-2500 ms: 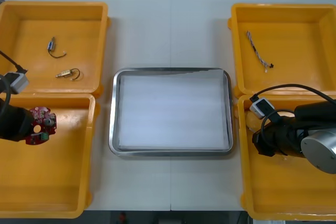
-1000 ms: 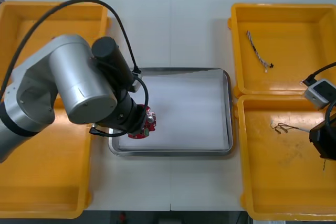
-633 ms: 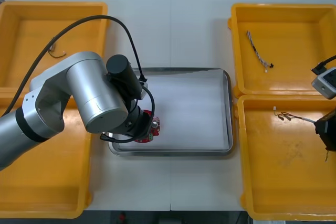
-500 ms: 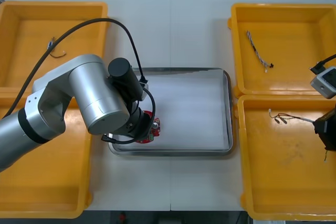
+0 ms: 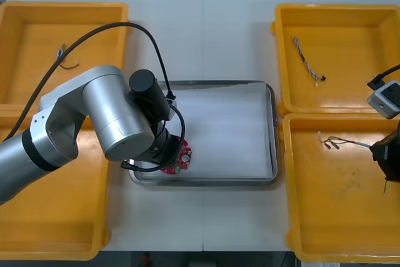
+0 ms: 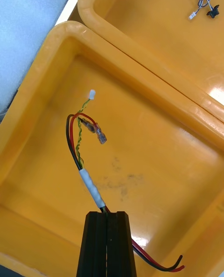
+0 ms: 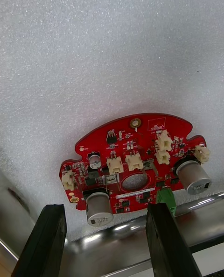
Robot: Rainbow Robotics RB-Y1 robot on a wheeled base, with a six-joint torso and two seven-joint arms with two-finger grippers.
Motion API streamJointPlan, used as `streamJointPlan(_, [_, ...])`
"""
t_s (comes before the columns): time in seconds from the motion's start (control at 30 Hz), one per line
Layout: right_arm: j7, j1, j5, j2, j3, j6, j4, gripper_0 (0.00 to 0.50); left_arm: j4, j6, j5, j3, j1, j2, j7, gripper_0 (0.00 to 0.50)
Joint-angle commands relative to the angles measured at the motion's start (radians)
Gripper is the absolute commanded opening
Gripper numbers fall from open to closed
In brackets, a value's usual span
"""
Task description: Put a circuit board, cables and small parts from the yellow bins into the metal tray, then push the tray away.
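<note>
Down at the near left corner of the shallow, shiny metal tray [image 5: 272, 130], the round red circuit board [image 7: 135, 167] lay flat on the tray's white, grainy foam lining [image 7: 112, 48]. Its face was studded with silver cylinders, cream plastic sockets and one green block, and a round hole sat near its middle. The board's edge lay just beside the tray's polished rim. The left gripper [image 7: 105, 209] hung over that edge with its flat black fingers [image 7: 161, 235] spread wide, pinching nothing. From the front, the left arm's thick grey metal casing reached over the tray's left side, and the board [image 5: 181, 157] peeked out beside it.

On the other side, the right gripper [image 6: 107, 214] hovered over the near right yellow plastic bin [image 5: 294, 217], a smooth square tub with rounded corners. Its two fingers were pressed together on a thin cable of red, black and twisted yellow wires [image 6: 88, 183]. A short white sleeve bound the wires just past the fingertips. Beyond it they splayed into small end fittings, and loose red and black tails trailed out behind the fingers.

A twisted blue and white cable [image 5: 307, 60] lay in the far right bin [image 5: 281, 14]. A small metal part [image 5: 62, 52] lay in the far left bin [image 5: 122, 10].
</note>
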Motion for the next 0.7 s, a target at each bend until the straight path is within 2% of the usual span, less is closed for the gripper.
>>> streamJointPlan(0.03, [-0.037, -0.021, -0.004, -0.023, -0.005, 0.004, -0.030, 0.000, -0.024, -0.008, 0.000, -0.008, -0.038, -0.008, 0.073, 0.500])
streamJointPlan(0.17, [-0.038, -0.022, 0.000, -0.021, 0.010, 0.004, -0.032, 0.000, -0.067, 0.047, 0.009, 0.035, -0.038, -0.008, 0.081, 0.500])
streamJointPlan(0.27, [-0.035, -0.021, -0.001, -0.023, 0.010, 0.004, -0.032, 0.000, -0.105, 0.118, 0.043, 0.099, -0.038, -0.009, 0.078, 0.500])
streamJointPlan(0.5, [-0.035, -0.053, -0.015, -0.055, 0.045, 0.004, -0.036, 0.000, -0.179, 0.321, 0.138, 0.303, -0.051, -0.008, 0.052, 0.500])
streamJointPlan(0.57, [-0.032, -0.075, -0.029, -0.061, 0.047, 0.004, -0.044, 0.000, -0.187, 0.321, 0.157, 0.355, -0.051, -0.008, 0.042, 0.500])
streamJointPlan(0.7, [-0.030, -0.139, -0.103, -0.061, 0.048, 0.004, -0.045, 0.000, -0.191, 0.321, 0.170, 0.461, -0.051, 0.011, -0.030, 0.500])
